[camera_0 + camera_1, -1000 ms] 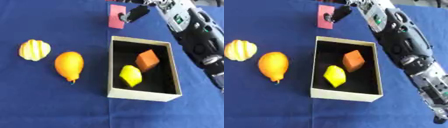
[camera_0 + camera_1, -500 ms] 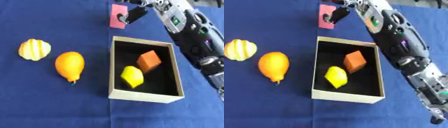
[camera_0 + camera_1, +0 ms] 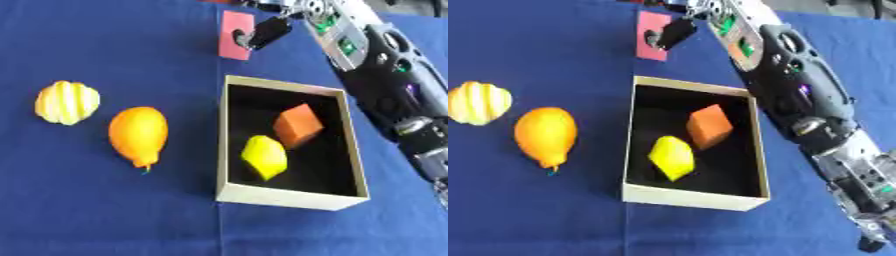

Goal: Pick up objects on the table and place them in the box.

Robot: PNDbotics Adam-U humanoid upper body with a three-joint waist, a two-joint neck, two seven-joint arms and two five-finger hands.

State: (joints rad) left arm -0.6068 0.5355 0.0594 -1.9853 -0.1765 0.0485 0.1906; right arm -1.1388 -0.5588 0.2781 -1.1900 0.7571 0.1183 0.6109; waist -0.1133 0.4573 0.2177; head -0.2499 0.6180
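On the blue table, left to right: a yellow-white striped croissant, an orange fruit, then the box — yellow and orange blocks inside. Beyond it, the right hand is open beside the pink block — fingers at its right edge.

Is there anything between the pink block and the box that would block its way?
Nothing visible does. The pink block lies just beyond the far wall of the box, with only bare blue cloth between them. The right hand is already at the block's right edge.
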